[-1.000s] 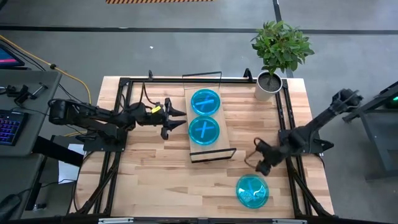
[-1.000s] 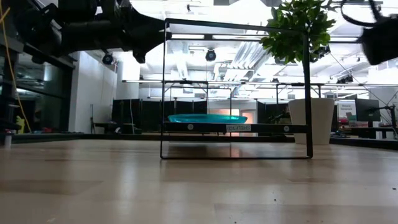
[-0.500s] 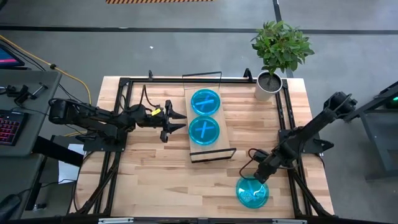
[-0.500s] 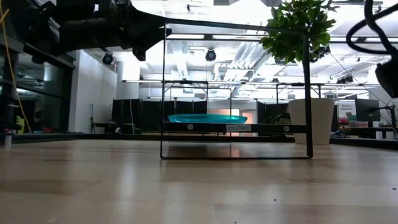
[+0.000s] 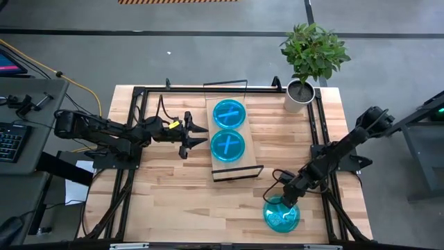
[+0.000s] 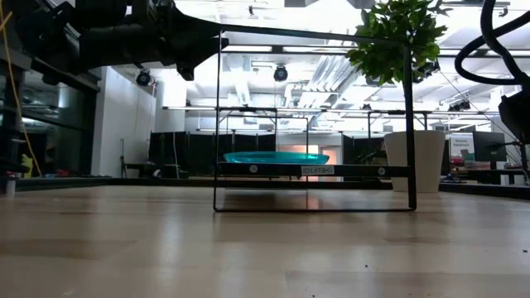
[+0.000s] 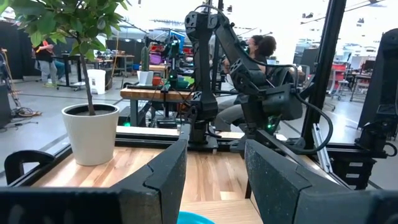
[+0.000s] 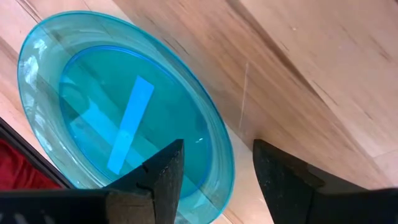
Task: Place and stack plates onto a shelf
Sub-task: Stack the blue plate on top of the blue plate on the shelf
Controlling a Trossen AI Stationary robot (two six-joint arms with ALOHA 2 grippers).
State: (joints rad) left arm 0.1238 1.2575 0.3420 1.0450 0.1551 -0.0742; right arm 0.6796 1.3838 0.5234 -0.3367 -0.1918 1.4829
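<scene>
A cyan plate (image 5: 281, 214) with a light stripe lies flat on the table near its near right corner. My right gripper (image 5: 284, 201) hovers open over the plate's far rim (image 8: 219, 149). One finger stands over the plate and the other over bare wood. Two more plates (image 5: 229, 113) (image 5: 228, 146) lie flat, side by side, on the light-wood shelf (image 5: 236, 169). The low view shows a plate (image 6: 276, 157) on the raised shelf board (image 6: 315, 170). My left gripper (image 5: 205, 133) waits open, level, just left of the shelf.
A potted plant (image 5: 312, 52) stands at the table's far right corner. Black frame rails (image 5: 139, 118) run along the table's edges. Bare wood (image 5: 173, 194) lies left of the loose plate. Beyond the table are a desk with a keyboard (image 5: 10, 139) and people (image 7: 261, 46).
My right gripper has moved toward the table's near edge and down, from beside the shelf's near right corner to just over the loose plate's far rim. The plates and my left arm have kept still.
</scene>
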